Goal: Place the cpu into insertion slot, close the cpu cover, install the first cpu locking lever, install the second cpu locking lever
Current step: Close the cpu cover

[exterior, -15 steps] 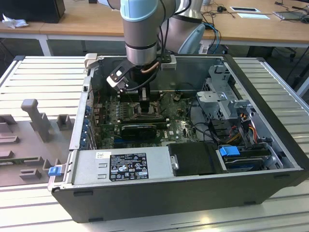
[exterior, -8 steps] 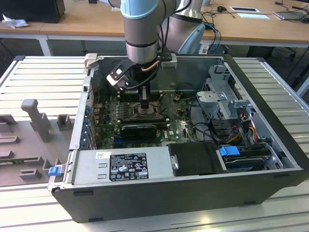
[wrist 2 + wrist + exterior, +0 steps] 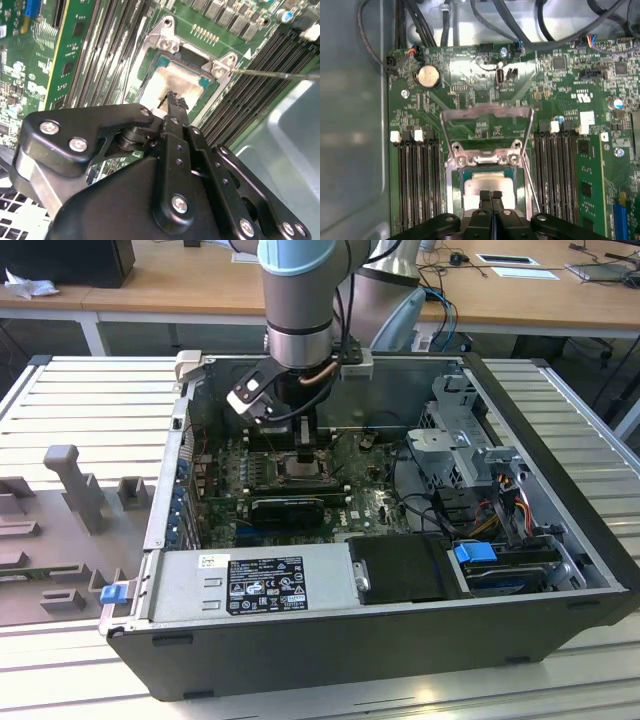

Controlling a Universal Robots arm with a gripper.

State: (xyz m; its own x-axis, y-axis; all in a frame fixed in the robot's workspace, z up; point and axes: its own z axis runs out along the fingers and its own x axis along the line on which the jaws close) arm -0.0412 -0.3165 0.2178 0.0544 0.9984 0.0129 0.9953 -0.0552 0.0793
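Observation:
The cpu [image 3: 474, 184] lies flat in the insertion slot [image 3: 454, 177], its pale silver top [image 3: 175, 82] framed by the slot's metal rim [image 3: 165, 37]. The cpu cover [image 3: 487, 113] stands raised on its hinge at the slot's far edge, and the green board shows through its cut-out. My gripper [image 3: 490, 195] is shut, fingertips pressed together with nothing between them, right over the cpu's middle [image 3: 175, 98]. I cannot tell whether the tips touch it. In the exterior view the gripper [image 3: 305, 455] reaches down into the open computer case onto the slot [image 3: 300, 475]. A thin locking lever [image 3: 272, 75] sticks out beside the slot.
Rows of black memory slots [image 3: 415, 180] flank the socket on both sides. A black heatsink-like block [image 3: 288, 508] lies just in front of it. A power supply [image 3: 250, 580], drive cage [image 3: 460, 440] and cables [image 3: 500, 500] crowd the case. A coin cell [image 3: 428, 76] sits on the board.

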